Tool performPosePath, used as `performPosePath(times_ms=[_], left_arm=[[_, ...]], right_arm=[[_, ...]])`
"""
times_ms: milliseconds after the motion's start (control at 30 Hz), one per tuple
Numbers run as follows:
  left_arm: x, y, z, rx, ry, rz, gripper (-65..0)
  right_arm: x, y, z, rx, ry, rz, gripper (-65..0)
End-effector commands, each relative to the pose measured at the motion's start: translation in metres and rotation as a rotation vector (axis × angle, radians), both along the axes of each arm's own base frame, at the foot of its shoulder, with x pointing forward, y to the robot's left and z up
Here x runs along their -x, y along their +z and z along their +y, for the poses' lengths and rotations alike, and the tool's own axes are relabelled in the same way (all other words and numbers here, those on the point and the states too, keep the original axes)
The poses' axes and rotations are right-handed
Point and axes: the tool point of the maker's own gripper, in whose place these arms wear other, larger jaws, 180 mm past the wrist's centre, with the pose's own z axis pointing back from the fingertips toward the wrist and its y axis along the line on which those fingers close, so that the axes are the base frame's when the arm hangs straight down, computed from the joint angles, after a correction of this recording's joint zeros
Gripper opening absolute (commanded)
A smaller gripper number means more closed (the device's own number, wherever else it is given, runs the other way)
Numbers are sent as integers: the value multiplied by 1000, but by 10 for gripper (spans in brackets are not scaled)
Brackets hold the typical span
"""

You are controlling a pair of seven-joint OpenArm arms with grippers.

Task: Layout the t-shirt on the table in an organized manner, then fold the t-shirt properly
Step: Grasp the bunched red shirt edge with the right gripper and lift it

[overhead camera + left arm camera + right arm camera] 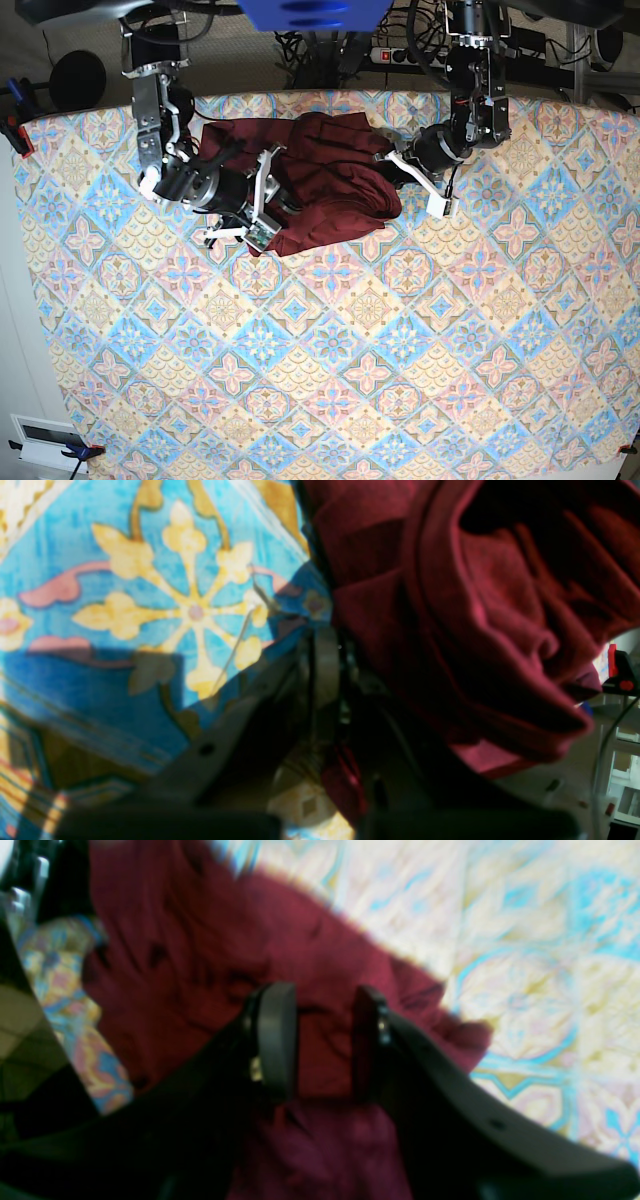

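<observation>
T-shirt [320, 185] bunched between hands, not laid out; folding not begun. Right hand [320, 1040] spread, nothing gripped. Left hand [320, 680] grip obscured by cloth, cannot tell. Desk [350, 380].

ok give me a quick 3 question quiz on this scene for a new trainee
1. True or false: the t-shirt lies flat and spread out on the table.
2. In the right wrist view, the right gripper has its fingers: A) apart over the fabric, B) pressed shut, C) out of view.
3. Fill in: in the base view the shirt sits near the table's ____ edge.

Key:
1. False; it is bunched in a heap.
2. A
3. Far (top of the picture), between the two arms.
</observation>
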Motion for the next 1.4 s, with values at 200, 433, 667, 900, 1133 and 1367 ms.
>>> performPosePath(times_ms=[200,433,667,900,1133,1367], left_arm=[[6,-5,3,-31,-19,29,-647],[6,-5,3,-31,-19,29,-647],[5,-4,3,-31,-19,27,-648],[5,-4,3,-31,-19,27,-648],[5,-4,3,-31,-18,26,-648],[4,-4,3,-31,-18,24,-648]], right_arm=[[-32,11,8,-30,16,-38,-456],[-24,-4,20,39,126,-12,-420],[-21,-5,23,41,137,-8,-384],[-22,-7,20,43,129,-3,-511],[-37,15,-10,41,37,-66,-645],[-17,24,-7,21,40,-97,-642]])
